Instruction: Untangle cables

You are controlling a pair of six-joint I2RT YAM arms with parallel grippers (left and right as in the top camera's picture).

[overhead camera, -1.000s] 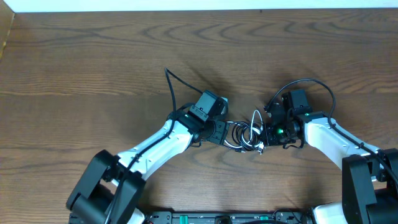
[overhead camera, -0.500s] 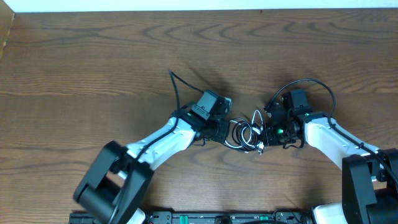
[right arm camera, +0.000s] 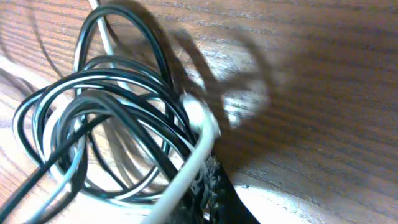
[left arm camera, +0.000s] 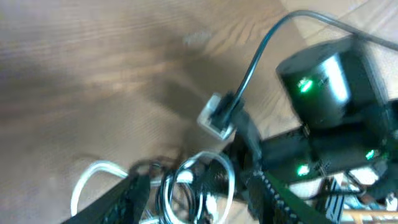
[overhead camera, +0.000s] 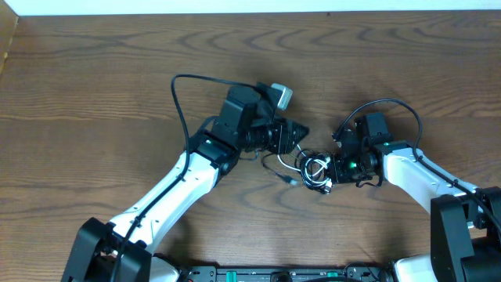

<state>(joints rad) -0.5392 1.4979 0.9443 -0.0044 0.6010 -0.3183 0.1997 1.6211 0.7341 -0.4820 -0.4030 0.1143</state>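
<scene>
The cables [overhead camera: 315, 168], one black and one white, lie in a tangled coil on the wooden table [overhead camera: 117, 78] between my two arms. A loose white strand [overhead camera: 275, 166] trails to the left of the coil. My left gripper [overhead camera: 299, 133] hangs just up and left of the coil, open and apart from it. In the left wrist view its fingers [left arm camera: 121, 199] stand apart, and the blurred loops [left arm camera: 199, 177] show between them, farther off. My right gripper [overhead camera: 333, 168] is shut on the coil's right edge. Its wrist view shows black loops [right arm camera: 118, 118] and the white cord [right arm camera: 186, 168] running into the jaws [right arm camera: 211, 190].
The right arm's own thick black cable [overhead camera: 391, 106] arcs above its wrist. The left arm's cable [overhead camera: 178, 102] loops up on the left. The right arm's dark body with green lights [left arm camera: 326, 81] fills the right of the left wrist view. A white wall edge [overhead camera: 235, 6] borders the far side.
My left gripper shut at the coil, then opened and rose up and away from it. The coil drew tighter, and a white strand now trails left. The right gripper stayed shut.
</scene>
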